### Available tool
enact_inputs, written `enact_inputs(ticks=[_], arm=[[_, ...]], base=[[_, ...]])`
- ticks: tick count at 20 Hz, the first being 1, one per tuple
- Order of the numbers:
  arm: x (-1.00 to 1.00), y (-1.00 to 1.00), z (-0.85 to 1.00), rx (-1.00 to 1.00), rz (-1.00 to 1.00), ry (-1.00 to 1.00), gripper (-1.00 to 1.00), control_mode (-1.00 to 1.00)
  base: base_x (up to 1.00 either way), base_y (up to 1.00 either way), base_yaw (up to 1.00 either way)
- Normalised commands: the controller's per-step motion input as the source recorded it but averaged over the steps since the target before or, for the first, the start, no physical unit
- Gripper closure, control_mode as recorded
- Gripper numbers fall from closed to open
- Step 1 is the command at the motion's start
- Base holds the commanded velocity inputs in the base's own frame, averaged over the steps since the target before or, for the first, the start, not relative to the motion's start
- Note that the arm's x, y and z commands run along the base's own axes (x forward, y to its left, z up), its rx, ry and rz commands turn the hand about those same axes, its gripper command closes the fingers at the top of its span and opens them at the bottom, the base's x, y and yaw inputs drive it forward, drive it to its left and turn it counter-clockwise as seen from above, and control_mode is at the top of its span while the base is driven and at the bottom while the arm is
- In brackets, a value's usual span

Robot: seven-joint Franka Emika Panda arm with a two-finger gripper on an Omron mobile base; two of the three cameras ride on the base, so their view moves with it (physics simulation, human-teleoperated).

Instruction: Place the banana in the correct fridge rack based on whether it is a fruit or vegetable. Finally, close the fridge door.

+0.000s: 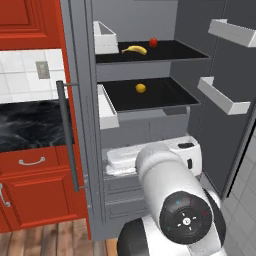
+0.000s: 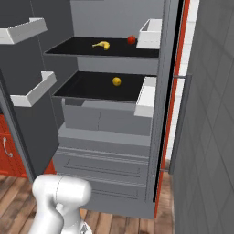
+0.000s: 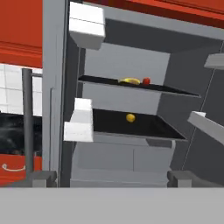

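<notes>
Left base view shows the banana (image 1: 134, 49) lying flat on the upper fridge rack (image 1: 185, 51), just beside the small red round fruit (image 1: 153, 42) and apart from it. That pairing looks deliberate: fruit goes with fruit, so I judge the placing step done. The lower black shelf (image 1: 170, 95) carries the small yellow round fruit (image 1: 141, 88) by itself. Both fridge doors stand wide, the left one (image 1: 76, 115) with its long grey handle (image 1: 67, 135) swung out toward the red cabinets (image 1: 35, 185), the right one (image 1: 225, 125) showing its white door bins (image 1: 222, 96). Closing them appears to be what is left.

In the hand view the gripper (image 3: 111, 177) faces the open fridge from well back, its two finger tips (image 3: 44, 177) standing far apart at the bottom with nothing between them. It holds nothing and touches nothing.
</notes>
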Motion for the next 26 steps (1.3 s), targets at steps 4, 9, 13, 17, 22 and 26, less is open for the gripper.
enact_inputs(ticks=[4, 9, 13, 17, 22, 26], arm=[[0.05, 1.0, -0.59, 0.18, -0.27, -0.2, -1.0, -1.0], [0.63, 0.94, -0.56, 0.1, -0.44, -0.11, -1.0, -1.0], [0.98, 0.55, -0.38, -0.07, -0.31, -0.08, -1.0, -1.0], [0.97, 0.57, -0.2, -0.13, -0.23, -0.06, -1.0, -1.0], [0.95, 0.16, -0.05, -0.04, -0.07, -0.03, -1.0, -1.0], [0.95, 0.0, -0.06, 0.0, -0.08, 0.0, -1.0, -1.0]], base=[[0.0, 0.0, 0.0], [0.0, 0.0, 0.0], [0.0, 0.0, 0.0], [0.0, 0.0, 0.0], [0.0, 0.0, 0.0], [0.0, 0.0, 0.0]])
